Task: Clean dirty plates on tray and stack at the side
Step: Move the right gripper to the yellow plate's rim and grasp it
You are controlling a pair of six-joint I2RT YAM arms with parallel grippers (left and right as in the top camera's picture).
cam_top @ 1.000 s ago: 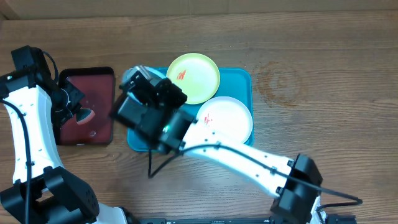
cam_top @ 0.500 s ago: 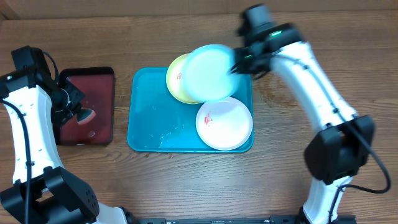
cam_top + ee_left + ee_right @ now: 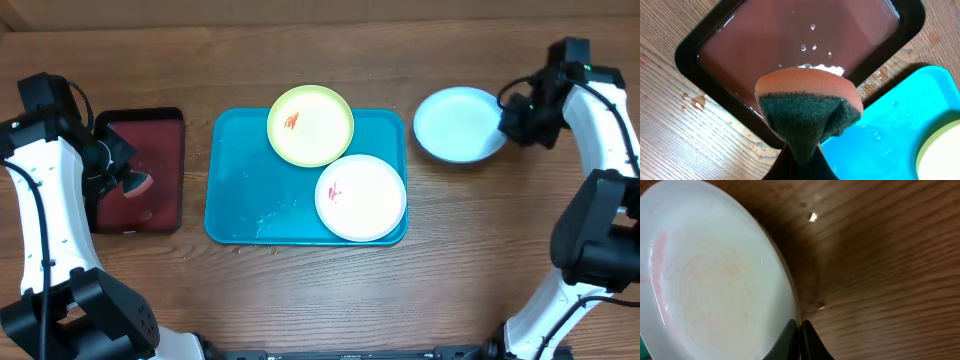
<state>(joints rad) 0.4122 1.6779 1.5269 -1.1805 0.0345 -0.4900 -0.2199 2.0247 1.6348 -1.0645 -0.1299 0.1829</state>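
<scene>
I seem to be at a robot test bench: a plain wooden table (image 3: 300, 300), my two white arms (image 3: 48, 215) standing at its near edge, plastic plates (image 3: 310, 125) laid on a blue tray (image 3: 235, 190), a sponge (image 3: 807, 107).

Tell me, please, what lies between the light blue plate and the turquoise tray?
Only a narrow strip of bare wooden table, seen in the overhead view; the light blue plate is just off the rim of the turquoise tray.

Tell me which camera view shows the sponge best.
Left wrist: the sponge fills the frame's middle, orange top and dark green scrub face clear, pinched in the left end effector, the dark red tray behind it. Overhead shows only a small orange spot over that tray. Right wrist shows none of it.
</scene>
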